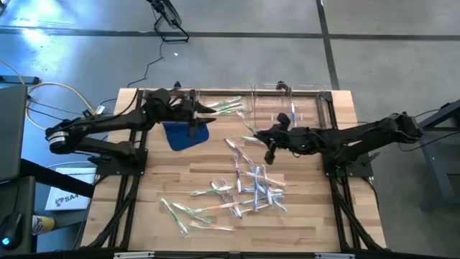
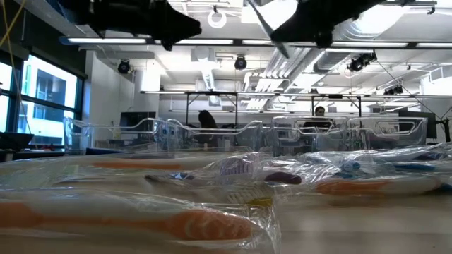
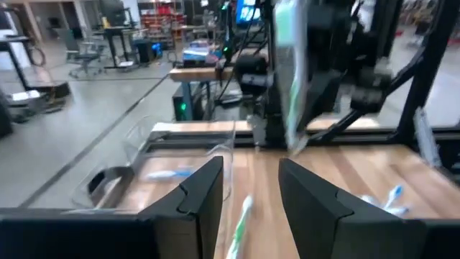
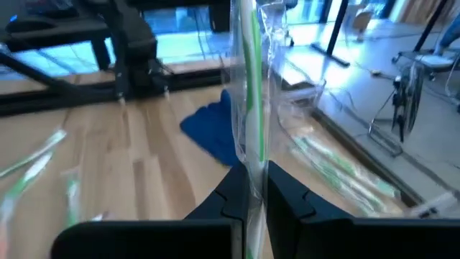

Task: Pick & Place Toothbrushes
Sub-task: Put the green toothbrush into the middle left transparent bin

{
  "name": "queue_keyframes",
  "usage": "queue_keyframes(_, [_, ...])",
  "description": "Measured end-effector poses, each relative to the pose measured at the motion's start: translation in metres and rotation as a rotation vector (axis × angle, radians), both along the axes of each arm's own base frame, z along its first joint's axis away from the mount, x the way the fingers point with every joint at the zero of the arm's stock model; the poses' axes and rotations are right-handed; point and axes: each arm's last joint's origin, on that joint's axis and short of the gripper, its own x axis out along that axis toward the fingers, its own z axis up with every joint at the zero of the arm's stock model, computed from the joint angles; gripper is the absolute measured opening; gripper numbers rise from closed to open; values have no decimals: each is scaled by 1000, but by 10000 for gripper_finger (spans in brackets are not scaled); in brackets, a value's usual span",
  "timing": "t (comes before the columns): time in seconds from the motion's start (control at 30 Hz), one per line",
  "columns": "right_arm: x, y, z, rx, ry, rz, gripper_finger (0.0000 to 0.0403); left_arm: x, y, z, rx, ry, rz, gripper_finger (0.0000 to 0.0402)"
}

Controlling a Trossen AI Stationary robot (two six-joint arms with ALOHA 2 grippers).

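Right gripper [image 4: 251, 193] clamped on green wrapped toothbrush [image 4: 251, 86], mid-table near clear bins [image 1: 287, 101].
Long axis upright between closed fingers, bins just beyond; loose toothbrush pile [image 1: 244, 191] on table's near half; left gripper [image 3: 248, 188] parted, empty, over blue cloth [image 1: 183, 134].

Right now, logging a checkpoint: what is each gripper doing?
Left gripper: open, empty, above the table's far edge.
Right gripper: shut on a green wrapped toothbrush, lifted mid-table.
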Motion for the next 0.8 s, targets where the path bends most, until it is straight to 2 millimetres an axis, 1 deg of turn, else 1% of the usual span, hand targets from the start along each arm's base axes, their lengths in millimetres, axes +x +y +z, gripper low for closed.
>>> queue_keyframes(0.1, [14,-3,-12,-7,9,-21,17,11,4,-4,-11,-41,-38,132])
queue_keyframes(0.17, [22,-5,-20,-13,13,-45,17,18,7,-4,14,-98,-64,132])
queue_keyframes(0.23, [29,-7,-26,-22,-1,-78,17,22,8,-5,1,-135,-91,132])
queue_keyframes(0.4, [43,-9,-31,-65,-69,-93,17,32,12,-16,-93,-114,-97,132])
queue_keyframes(0.47, [47,-9,-31,-78,-100,-91,17,34,13,-19,-118,-111,-97,132])
queue_keyframes(0.57, [50,-8,-35,-83,-99,-85,17,36,15,-22,-136,-105,-84,132])
queue_keyframes(0.8, [52,-8,-41,-78,-78,-88,17,35,15,-15,-100,-172,-78,132])
